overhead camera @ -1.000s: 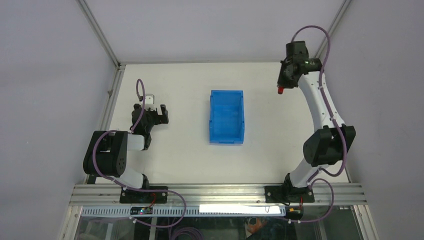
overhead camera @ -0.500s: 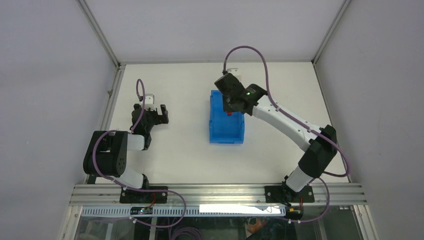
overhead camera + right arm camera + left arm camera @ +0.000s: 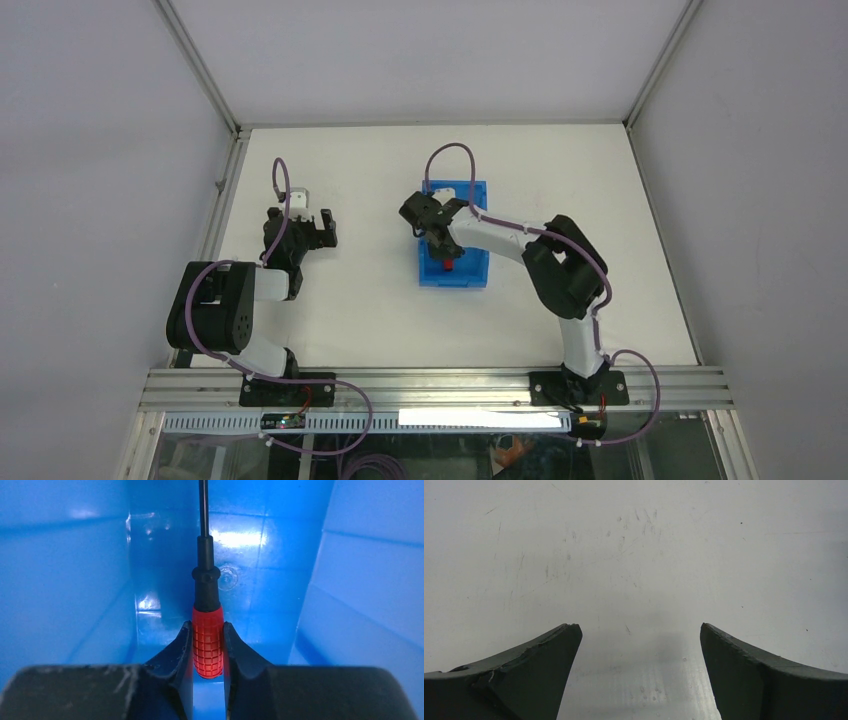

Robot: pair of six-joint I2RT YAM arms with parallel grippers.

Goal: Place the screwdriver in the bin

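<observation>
Right wrist view shows the screwdriver (image 3: 207,647) grasped at its red handle between the two fingers of the right gripper (image 3: 207,628). The black shaft points forward inside the bin (image 3: 65,580), with blue walls on both sides. I cannot tell if the tool touches the bin floor. The bin sits about midway between the left and right edges of the desk (image 3: 350,310), closer to the far edge. The left gripper (image 3: 639,630) is near the left edge, with its fingers released and spread wide.
</observation>
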